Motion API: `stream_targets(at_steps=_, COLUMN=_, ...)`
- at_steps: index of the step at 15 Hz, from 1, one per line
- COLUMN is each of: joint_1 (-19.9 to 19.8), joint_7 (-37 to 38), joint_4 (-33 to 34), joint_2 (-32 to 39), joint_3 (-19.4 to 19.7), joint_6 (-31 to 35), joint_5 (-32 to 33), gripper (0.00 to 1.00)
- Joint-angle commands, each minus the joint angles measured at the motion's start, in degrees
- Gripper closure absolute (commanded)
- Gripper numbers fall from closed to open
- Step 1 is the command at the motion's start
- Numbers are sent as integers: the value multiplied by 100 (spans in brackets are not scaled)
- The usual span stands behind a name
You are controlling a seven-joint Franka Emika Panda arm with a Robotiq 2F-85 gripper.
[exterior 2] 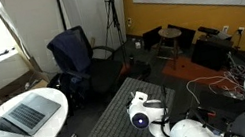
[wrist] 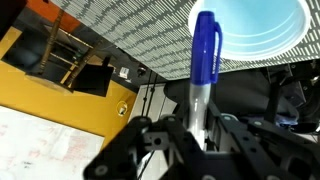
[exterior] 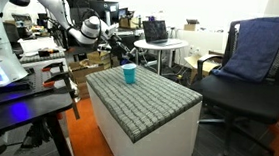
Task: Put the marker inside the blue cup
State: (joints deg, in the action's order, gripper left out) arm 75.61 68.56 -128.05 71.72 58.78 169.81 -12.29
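In an exterior view the cup (exterior: 129, 74) stands on the padded block (exterior: 147, 104), with a chair (exterior: 245, 71) to the block's right and a desk (exterior: 167, 45) carrying a laptop (exterior: 155, 30) behind. In the wrist view the marker (wrist: 204, 60) sticks out from between the jaws toward the cup

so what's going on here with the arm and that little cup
The robot's gripper is shut on a blue marker. The blue cup stands upright on the grey padded block. The marker is not in the cup yet; the gripper holds it in the air, apart from the cup.
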Motion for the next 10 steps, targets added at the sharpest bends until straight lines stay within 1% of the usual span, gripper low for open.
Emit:
stream_targets(at_steps=1, joint_1=114, joint_7=312, joint_4=22, joint_2=428, joint_3=56, joint_6=264, joint_5=-164, gripper=95)
stream_targets(at_steps=10, joint_1=173, joint_7=516, joint_4=239, joint_2=980, joint_3=13, joint_6=501, joint_5=-378, gripper=95)
